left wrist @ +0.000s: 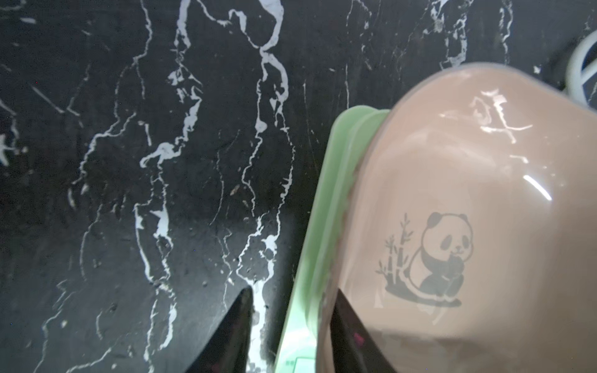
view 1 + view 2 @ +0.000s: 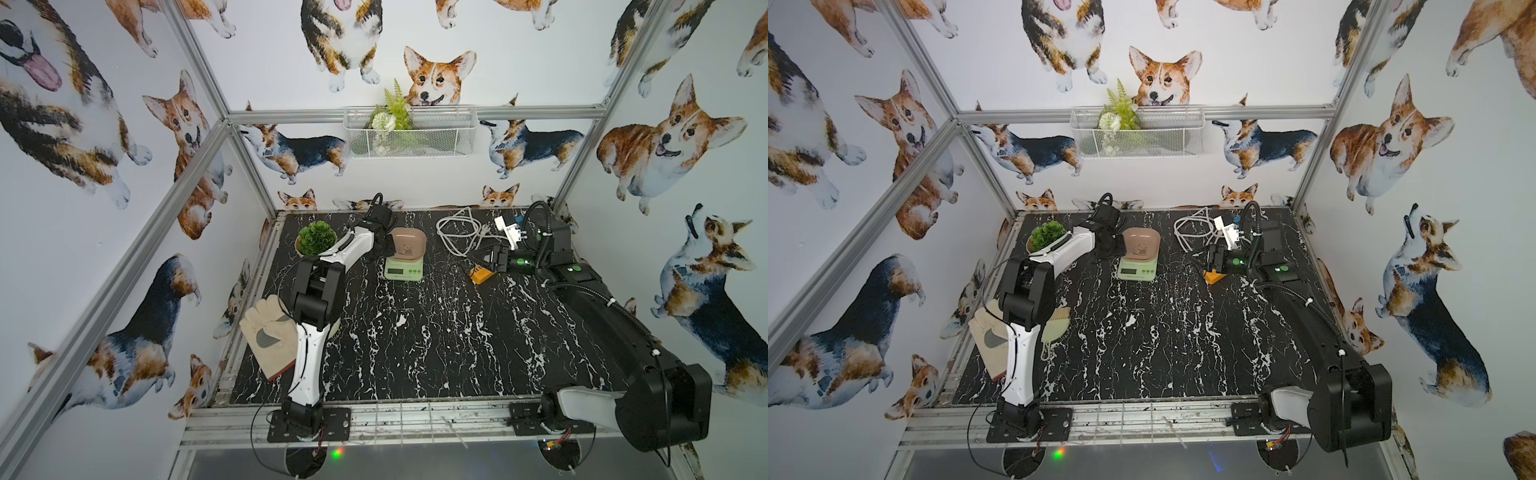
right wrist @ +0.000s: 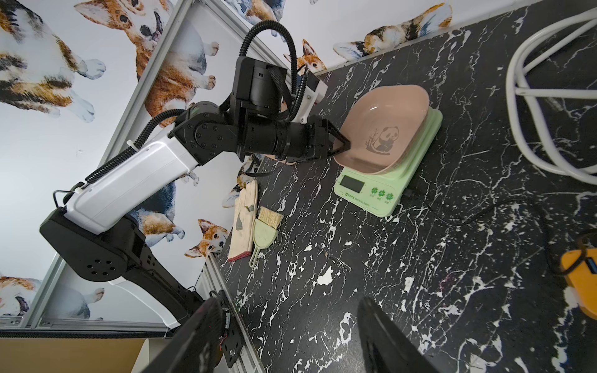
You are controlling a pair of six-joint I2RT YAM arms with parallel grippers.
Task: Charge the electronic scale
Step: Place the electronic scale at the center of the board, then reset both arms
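Spreading across the cell floor, a black tabletop (image 2: 436,353) veined with white carries everything. The black right arm (image 2: 602,320) reaches along its right side toward the far end; the white-and-black left arm (image 2: 307,361) bends in from the left. A pale work glove (image 2: 266,332) lies by the left edge, and a white cable (image 2: 457,235) sits coiled near the far edge. The electronic scale (image 2: 404,271) stands toward the far end, between the two arms, display facing the near side, with a pinkish tray (image 2: 409,245) bearing a panda drawing resting on top. A small potted plant (image 2: 316,237) stands left of it. The left gripper (image 1: 292,292) is at the scale's left side with its jaws apart: one finger over the tray's rim, the other over bare table, clear of the green edge, clasping nothing. The right gripper (image 3: 289,303) hovers well right of the scale, jaws spread and empty, just beside an orange power strip (image 2: 480,275). A small green brush (image 3: 265,227) lies beside the glove. A thin black cord (image 3: 468,218) runs over the table from the scale's side toward the strip; whether it is plugged in I cannot tell.
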